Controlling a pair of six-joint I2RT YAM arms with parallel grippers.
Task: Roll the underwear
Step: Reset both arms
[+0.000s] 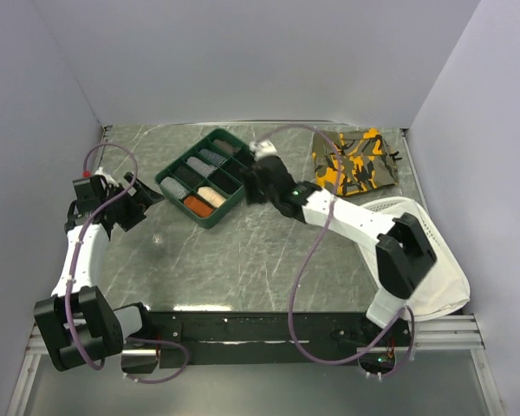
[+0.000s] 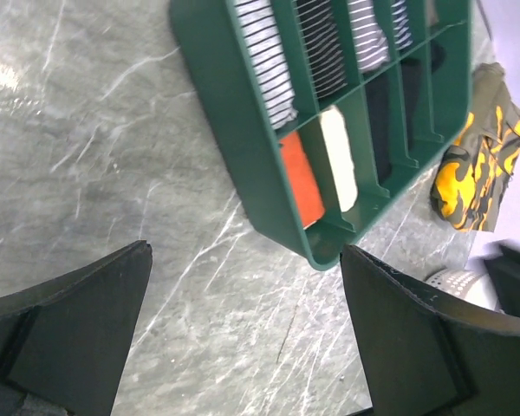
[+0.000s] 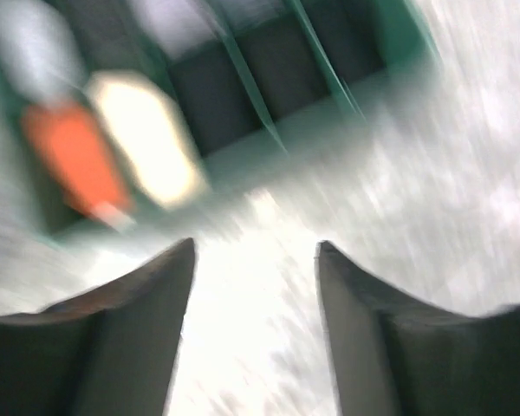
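The right hand (image 3: 256,251) is spread with nothing between its fingers, just beside the green plastic compartment tray (image 2: 230,121) toward the far edge of the grey marbled bench (image 1: 243,260). The rolled rust-orange fabric underwear (image 1: 198,205) lies in the tray's near corner compartment. The left hand (image 2: 243,251), spread wide and empty, hangs near the bench's left edge, facing the tray.
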